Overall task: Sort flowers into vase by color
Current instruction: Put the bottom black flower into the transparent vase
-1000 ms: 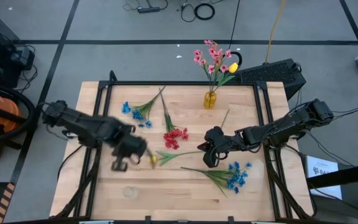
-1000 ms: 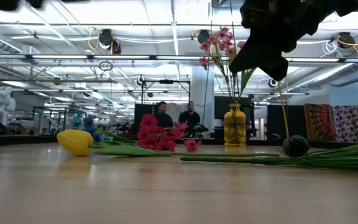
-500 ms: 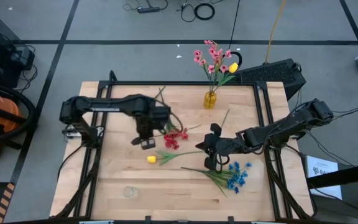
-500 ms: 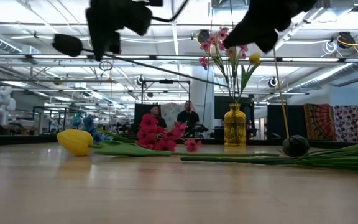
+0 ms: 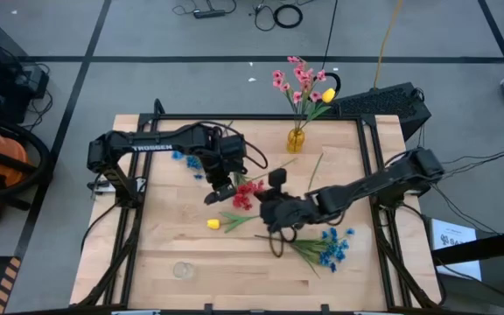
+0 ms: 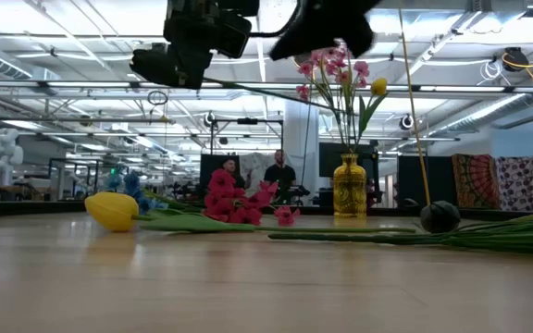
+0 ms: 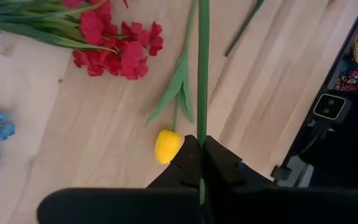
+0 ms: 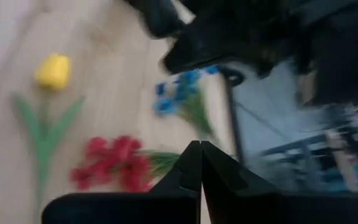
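Note:
My left gripper [image 5: 218, 191] is above the table's middle, shut on a thin green flower stem [image 7: 202, 74]. It also shows in the low view [image 6: 197, 51], raised well above the table. My right gripper [image 5: 269, 210] is shut and empty, just right of the left one, above the red cluster [image 5: 248, 191]. A yellow vase [image 5: 296, 140] at the far edge holds pink sprigs and a yellow bud. A yellow tulip [image 5: 213, 224], two blue sprigs [image 5: 331, 247] [image 5: 191, 157] and a dark-headed stem [image 6: 440, 215] lie on the table. My left gripper pinches the green stem [image 7: 201, 155] between its two fingers. The stem lies in the gap between the fingers and runs on past their tips. It is lifted clear of the table, and in the low view it runs about level [image 6: 266, 88] toward the vase.
A black frame [image 5: 234, 116] borders the wooden table top. The vase with its tall pink sprigs stands at the far edge, right of the middle. Bare wood [image 5: 173, 262] lies at the near left.
My left gripper has gone from the table's near left toward the far edge and the right, carrying the stem above the table. My right gripper has gone toward the table's left edge, closer to the left gripper.

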Robot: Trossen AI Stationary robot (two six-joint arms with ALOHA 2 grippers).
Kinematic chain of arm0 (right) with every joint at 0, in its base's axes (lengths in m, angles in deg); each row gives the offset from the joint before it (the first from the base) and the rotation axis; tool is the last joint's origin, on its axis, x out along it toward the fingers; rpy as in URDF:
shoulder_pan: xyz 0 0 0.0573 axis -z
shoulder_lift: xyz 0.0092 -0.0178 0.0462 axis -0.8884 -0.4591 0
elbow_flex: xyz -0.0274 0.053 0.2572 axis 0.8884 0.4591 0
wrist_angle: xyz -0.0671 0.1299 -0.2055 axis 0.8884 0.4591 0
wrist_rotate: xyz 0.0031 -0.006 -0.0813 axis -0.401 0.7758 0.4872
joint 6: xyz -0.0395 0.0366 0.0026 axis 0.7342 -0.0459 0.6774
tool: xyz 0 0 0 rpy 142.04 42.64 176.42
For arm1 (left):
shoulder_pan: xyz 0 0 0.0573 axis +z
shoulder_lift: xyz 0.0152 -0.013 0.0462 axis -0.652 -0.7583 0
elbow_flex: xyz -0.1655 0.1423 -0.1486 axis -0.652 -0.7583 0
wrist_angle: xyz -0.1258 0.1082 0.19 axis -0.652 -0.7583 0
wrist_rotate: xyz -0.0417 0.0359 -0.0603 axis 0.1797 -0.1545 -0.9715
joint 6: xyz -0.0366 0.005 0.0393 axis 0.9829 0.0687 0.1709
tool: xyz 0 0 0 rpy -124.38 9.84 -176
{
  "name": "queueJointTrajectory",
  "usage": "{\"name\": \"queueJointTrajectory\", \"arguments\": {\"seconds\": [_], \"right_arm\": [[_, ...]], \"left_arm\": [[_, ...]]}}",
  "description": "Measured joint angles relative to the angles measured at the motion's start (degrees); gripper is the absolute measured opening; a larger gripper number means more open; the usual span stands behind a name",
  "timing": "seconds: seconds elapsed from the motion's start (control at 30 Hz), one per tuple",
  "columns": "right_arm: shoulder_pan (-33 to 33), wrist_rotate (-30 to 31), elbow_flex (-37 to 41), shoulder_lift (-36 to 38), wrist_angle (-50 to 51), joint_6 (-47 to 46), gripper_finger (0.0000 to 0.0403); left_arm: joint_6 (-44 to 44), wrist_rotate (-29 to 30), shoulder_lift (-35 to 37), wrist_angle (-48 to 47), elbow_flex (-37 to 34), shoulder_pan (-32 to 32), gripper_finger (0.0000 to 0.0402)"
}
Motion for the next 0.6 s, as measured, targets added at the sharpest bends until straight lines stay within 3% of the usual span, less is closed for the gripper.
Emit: {"name": "queueJointTrajectory", "arguments": {"seconds": [0.23,0.6], "right_arm": [[0.1,1.2,-6.8,-6.5,-0.3,6.8,0.0],[0.1,-1.6,-7.2,-9.5,-1.5,5.5,0.0]], "left_arm": [[1.1,-1.4,0.0,0.0,0.0,-0.7,0.0008],[2.7,-4.5,0.0,0.0,0.0,-1.8,0.0011]]}}
